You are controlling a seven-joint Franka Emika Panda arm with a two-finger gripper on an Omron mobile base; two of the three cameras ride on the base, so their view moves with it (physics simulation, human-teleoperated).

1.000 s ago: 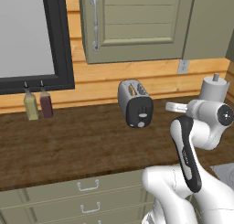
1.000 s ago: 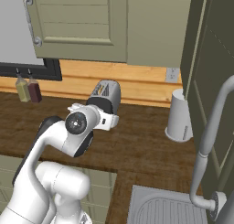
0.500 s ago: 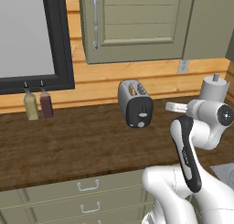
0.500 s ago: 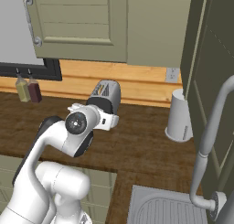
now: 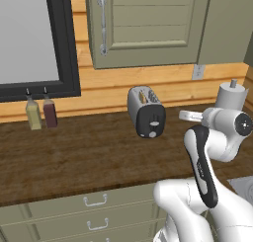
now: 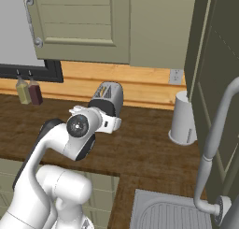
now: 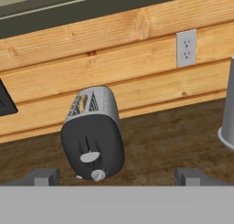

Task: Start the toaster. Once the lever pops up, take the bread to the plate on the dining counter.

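Observation:
The silver-grey toaster (image 5: pixel 147 111) (image 6: pixel 107 98) stands on the dark wood worktop against the plank wall, its black end panel facing me. In the hand view the toaster (image 7: pixel 93 134) leans, with the lever (image 7: pixel 90 157) as a grey tab partway down the panel and the round knob below it. A tan edge of the bread (image 7: pixel 82 103) shows in a slot. My gripper (image 7: pixel 116 177) is open with nothing between its fingertips (image 7: pixel 43 176), hovering a short way in front of the toaster (image 5: pixel 184 115) (image 6: pixel 114 125). The plate and the dining counter are out of view.
Two bottles (image 5: pixel 40 113) stand at the wall under a black-framed window. A white cylinder (image 6: pixel 183 118) sits right of the toaster, with a sink (image 6: pixel 168 214) and large cabinet door handle nearer me. A wall outlet (image 7: pixel 186 48) and olive cabinets hang above.

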